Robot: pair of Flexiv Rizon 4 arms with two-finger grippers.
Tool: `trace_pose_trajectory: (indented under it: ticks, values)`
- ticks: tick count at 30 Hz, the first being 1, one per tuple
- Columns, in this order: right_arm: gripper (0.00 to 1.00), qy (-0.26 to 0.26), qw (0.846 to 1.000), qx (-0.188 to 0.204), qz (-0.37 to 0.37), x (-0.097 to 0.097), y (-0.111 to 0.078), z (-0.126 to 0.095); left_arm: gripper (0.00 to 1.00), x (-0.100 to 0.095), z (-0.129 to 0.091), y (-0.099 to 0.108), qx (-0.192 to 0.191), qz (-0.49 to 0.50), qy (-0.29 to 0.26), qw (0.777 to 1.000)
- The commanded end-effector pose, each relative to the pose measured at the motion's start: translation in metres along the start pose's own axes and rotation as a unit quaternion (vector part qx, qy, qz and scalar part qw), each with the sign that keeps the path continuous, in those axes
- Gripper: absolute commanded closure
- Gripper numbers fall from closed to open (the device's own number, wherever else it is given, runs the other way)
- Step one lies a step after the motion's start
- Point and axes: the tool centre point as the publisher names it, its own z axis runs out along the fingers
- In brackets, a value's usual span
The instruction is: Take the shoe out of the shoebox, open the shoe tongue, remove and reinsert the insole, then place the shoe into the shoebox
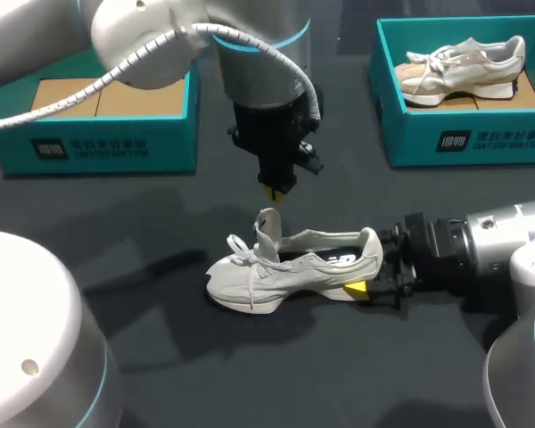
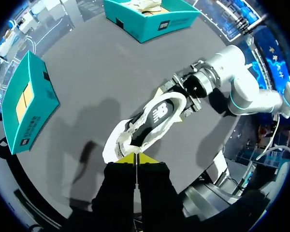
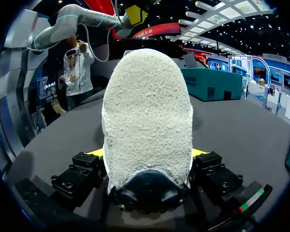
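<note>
We are clamping the shoe [image 1: 294, 267] by its stiff heel [image 3: 147, 121] on the tabletop [image 1: 160, 357] with our right hand [image 1: 370, 266]; our left hand [image 1: 274, 189], pinched closed (apparently empty), is hovering over the floppy tongue [image 1: 267, 223].

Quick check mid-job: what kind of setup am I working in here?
Likely a two-arm robot bench for shoe-boxing trials: a dark table, the left shoebox open, the right shoebox holding a boxed shoe, and the loose shoe out on the table.
</note>
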Motion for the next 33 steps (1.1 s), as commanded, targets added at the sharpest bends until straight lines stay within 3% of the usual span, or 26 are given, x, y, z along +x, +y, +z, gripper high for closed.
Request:
trace_pose_trajectory:
  ticks: [1, 7, 11, 13, 29, 30, 33]
  values:
    - [1.0, 0.0, 1.0, 0.001, 0.0, 0.001, 0.0, 0.001, 1.0, -0.003, 0.002, -0.006, -0.035, 0.21, 0.043, 0.976]
    - [1.0, 0.0, 1.0, 0.001, 0.0, 0.001, 0.0, 0.001, 1.0, 0.001, 0.003, -0.003, -0.008, 0.284, 0.069, 0.956]
    - [1.0, 0.0, 1.0, 0.001, 0.0, 0.001, 0.0, 0.001, 1.0, 0.013, 0.017, -0.005, 0.008, 0.329, 0.086, 0.94]
    - [1.0, 0.0, 1.0, 0.001, 0.0, 0.001, 0.0, 0.001, 1.0, 0.015, 0.031, -0.007, 0.059, 0.381, 0.114, 0.916]
    - [1.0, 0.0, 1.0, 0.001, 0.0, 0.001, 0.0, 0.001, 1.0, 0.015, 0.031, -0.007, 0.059, 0.381, 0.114, 0.916]
    - [1.0, 0.0, 1.0, 0.001, 0.0, 0.001, 0.0, 0.001, 1.0, 0.018, 0.036, -0.008, 0.065, 0.387, 0.094, 0.915]
    - [1.0, 0.0, 1.0, 0.001, 0.0, 0.001, 0.0, 0.001, 1.0, 0.025, 0.044, -0.01, 0.06, 0.399, 0.101, 0.909]
